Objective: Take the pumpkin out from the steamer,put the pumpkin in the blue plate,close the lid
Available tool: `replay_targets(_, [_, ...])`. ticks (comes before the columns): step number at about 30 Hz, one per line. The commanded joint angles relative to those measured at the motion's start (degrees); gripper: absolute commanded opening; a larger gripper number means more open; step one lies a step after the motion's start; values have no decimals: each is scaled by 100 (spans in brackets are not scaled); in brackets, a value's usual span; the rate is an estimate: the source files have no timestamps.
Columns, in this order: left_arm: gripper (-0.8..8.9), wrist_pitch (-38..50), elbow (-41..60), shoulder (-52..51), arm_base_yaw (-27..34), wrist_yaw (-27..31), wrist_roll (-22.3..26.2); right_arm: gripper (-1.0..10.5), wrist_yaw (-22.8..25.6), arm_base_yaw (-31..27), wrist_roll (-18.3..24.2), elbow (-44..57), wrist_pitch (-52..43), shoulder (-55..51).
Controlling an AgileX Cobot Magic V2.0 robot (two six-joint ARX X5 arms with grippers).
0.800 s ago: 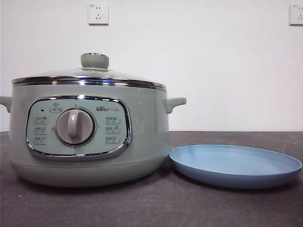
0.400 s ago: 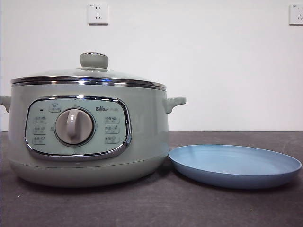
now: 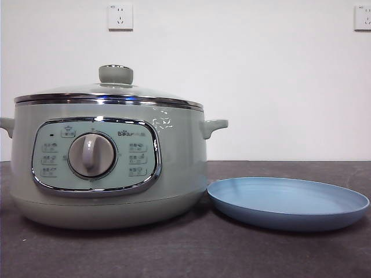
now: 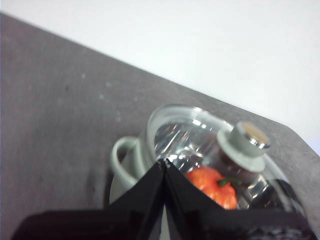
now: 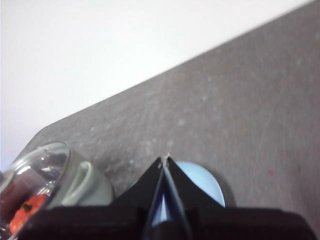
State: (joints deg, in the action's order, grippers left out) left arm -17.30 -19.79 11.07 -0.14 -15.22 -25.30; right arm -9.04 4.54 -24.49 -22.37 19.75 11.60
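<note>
Lid (image 3: 110,92) seated on steamer (image 3: 110,168); pumpkin (image 4: 212,186) inside, seen through glass; blue plate (image 3: 288,202) just beside on table (image 3: 185,255), bare; left gripper (image 4: 164,162) and right gripper (image 5: 165,159) pinched closed, empty, above; next, likely: open jaws, centre on lid knob, lift straight.

The steamer (image 3: 110,168) stood on the bench (image 3: 185,255) at the left, the lid (image 3: 110,92) on it. The pumpkin (image 4: 212,185) lay inside, under the lid. The plate (image 3: 288,202) lay just beside the steamer, to its right.
</note>
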Motion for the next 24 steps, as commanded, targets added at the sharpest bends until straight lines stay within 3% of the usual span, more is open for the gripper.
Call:
replay_targets(1, [-8, 2, -450, 424, 17, -22, 540, -8, -2, 2, 455, -481, -24, 382])
replay_targets(11, [-5, -887, -2347, 1932, 15, -468, 1825, 2, -39, 2, 1604, -2337, 769, 1943])
replay_targets(15, [-3, -1307, -3029, 2463, 11, -927, 2129, 11, -560, 2, 2133, -3056, 1283, 2570])
replay_targets(18, [17, -1563, -3432, 2828, 9, -1222, 2258, 125, -903, 2, 2315, -3482, 1604, 2968])
replay_targets(20, [169, -1668, -3637, 3045, 9, -1311, 2256, 241, -916, 4, 2315, -3703, 1770, 3209])
replay_targets(22, [381, -1759, -3818, 3254, 4, -1370, 2232, 357, -909, 4, 2315, -3880, 1917, 3436])
replay_targets(24, [445, -1867, -3960, 3440, -24, -1373, 2229, 468, -909, 4, 2312, -3995, 2028, 3609])
